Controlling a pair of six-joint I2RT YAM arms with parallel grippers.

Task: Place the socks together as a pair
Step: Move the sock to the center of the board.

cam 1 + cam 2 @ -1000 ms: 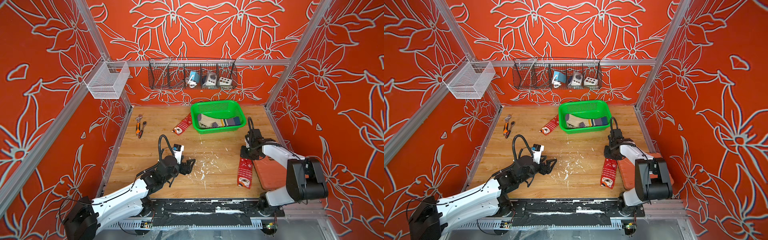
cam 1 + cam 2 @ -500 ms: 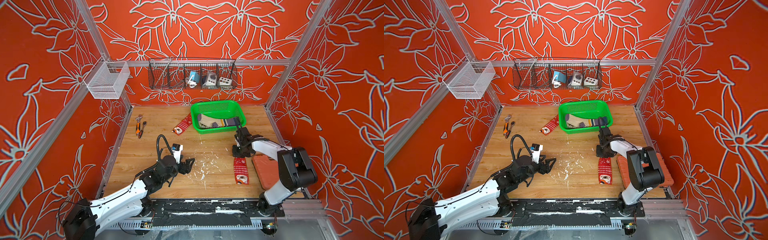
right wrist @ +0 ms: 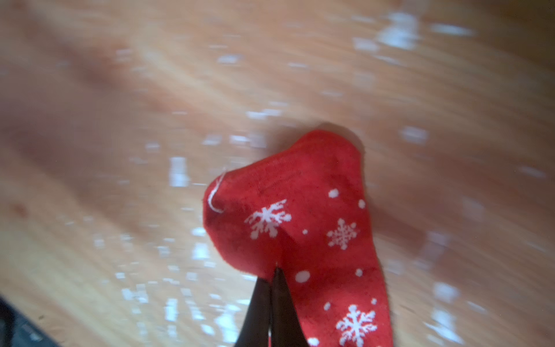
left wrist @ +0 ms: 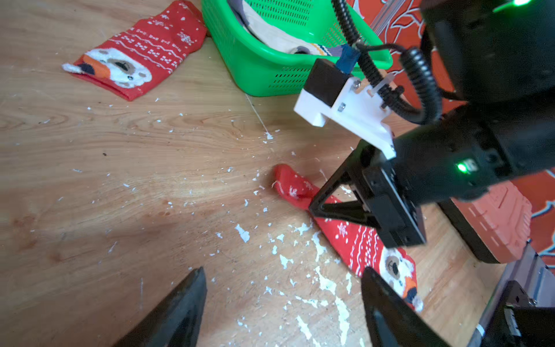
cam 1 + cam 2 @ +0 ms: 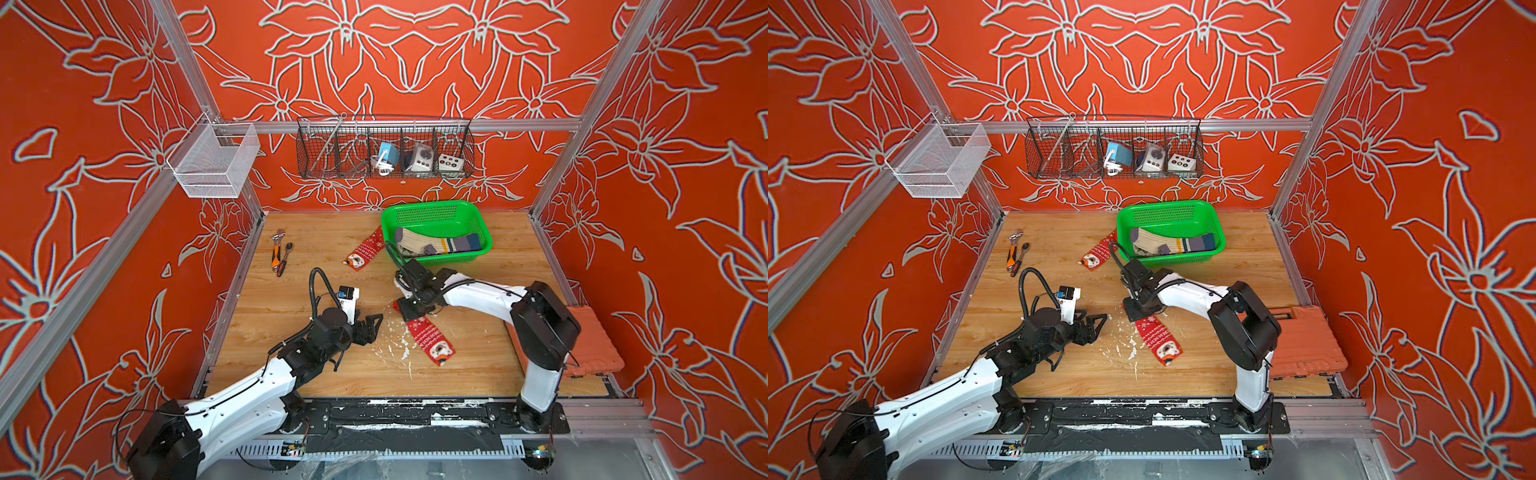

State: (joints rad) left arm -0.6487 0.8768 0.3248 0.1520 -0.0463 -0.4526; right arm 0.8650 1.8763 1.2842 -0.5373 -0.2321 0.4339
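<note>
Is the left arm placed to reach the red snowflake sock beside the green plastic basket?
Probably yes: only wooden tabletop lies between the open left end effector and the red snowflake sock.

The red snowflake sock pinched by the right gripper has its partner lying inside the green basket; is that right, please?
Not quite: the partner sock lies on the table outside the green basket, as both top views show. The right gripper is indeed shut on the red snowflake sock.

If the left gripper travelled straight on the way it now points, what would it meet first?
Most likely the red snowflake sock, near the end the shut right gripper pinches; only flecked table lies between. Depth is unclear, so the left gripper might touch the table first.
</note>
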